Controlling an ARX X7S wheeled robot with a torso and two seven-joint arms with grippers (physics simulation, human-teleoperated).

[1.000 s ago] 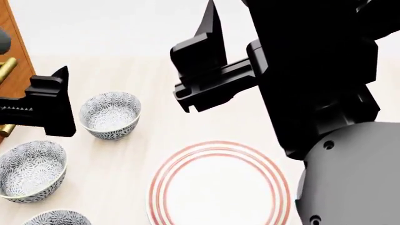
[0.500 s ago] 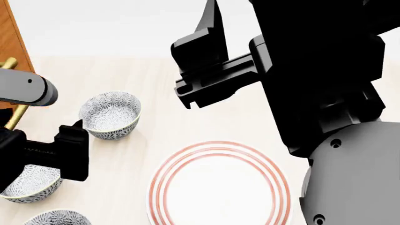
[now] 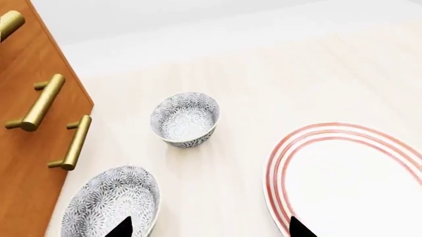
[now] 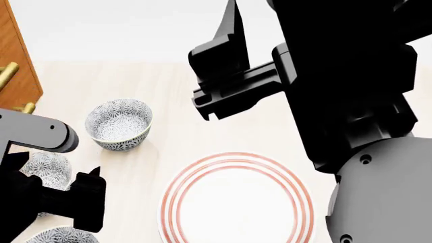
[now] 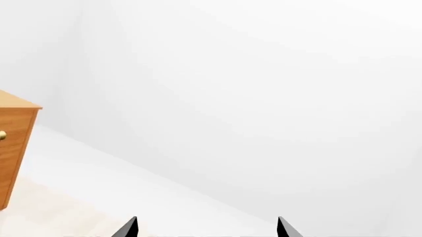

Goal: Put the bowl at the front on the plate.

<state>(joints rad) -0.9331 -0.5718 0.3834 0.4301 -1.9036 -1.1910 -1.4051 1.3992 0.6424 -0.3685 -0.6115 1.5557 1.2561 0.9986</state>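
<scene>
At the far left of the head view stands a wooden cabinet (image 4: 15, 61) with brass handles. Just right of it, low in the view, the left gripper (image 3: 211, 229) hangs over the row of bowls. Its fingers (image 3: 122, 228) are spread wide with nothing between them.

Three patterned bowls sit on the bench (image 4: 175, 136). I take the bowl (image 4: 60, 236) the task means to be the nearest one, at the lower edge of the head view, close left of the plate (image 4: 236, 200) but apart from it. The step in hand looks like the approach to a grasp, with nothing lifted yet. Next, the left gripper has to line up over that bowl's rim, come down and close on the wall, clear of the middle bowl (image 3: 112, 205).

To the right, the plate lies bare. Above it, the right gripper (image 5: 205, 228) is held high with its fingers also apart and empty, facing a blank wall.

The target bowl is cut off by the frame in the head view and does not appear in the left wrist view. The left arm (image 4: 34, 134) hides much of the middle bowl, and the right arm (image 4: 351, 101) covers the bench to the right.
</scene>
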